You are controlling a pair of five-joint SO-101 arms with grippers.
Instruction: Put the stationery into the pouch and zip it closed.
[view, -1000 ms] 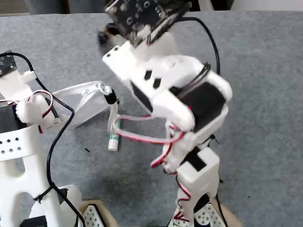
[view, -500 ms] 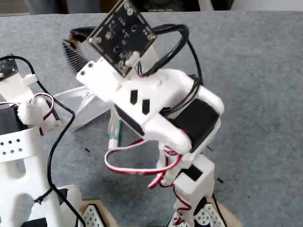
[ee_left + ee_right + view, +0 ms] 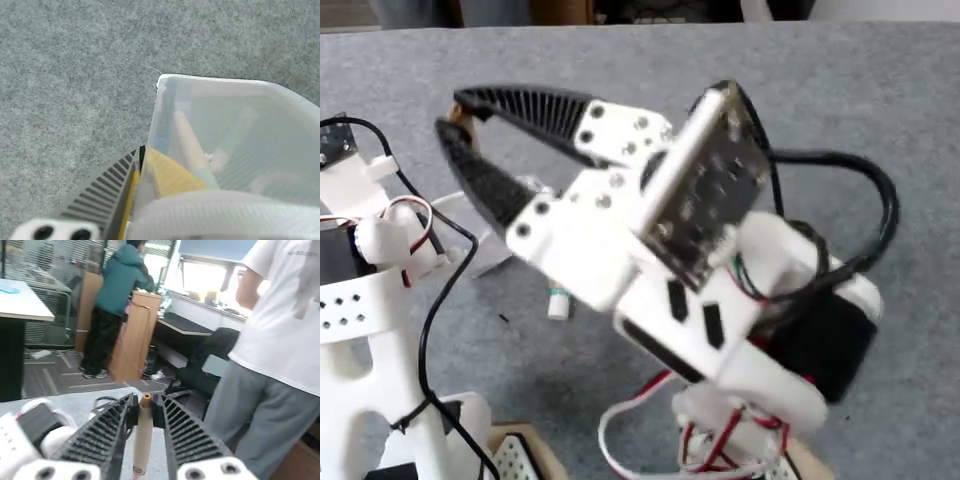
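Hiding the pouch (image 3: 225, 135) the left gripper (image 3: 142, 156) clamps, the right gripper (image 3: 450, 110) pinches a pencil (image 3: 142, 440) near a pen (image 3: 558, 302).

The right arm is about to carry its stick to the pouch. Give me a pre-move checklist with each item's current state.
1. Right gripper has the tan stick: ok, the stick is clamped in it.
2. Left gripper holds the pouch: ok, it is shut on the pouch's edge.
3. Stick aimed at the pouch: not ok, the right gripper is raised and points out toward the room.
4. Pouch mouth open and facing the stick: cannot tell, the right arm covers most of the pouch in the high view.
5. Loose stationery gone from the table: not ok, a pen lies on it.
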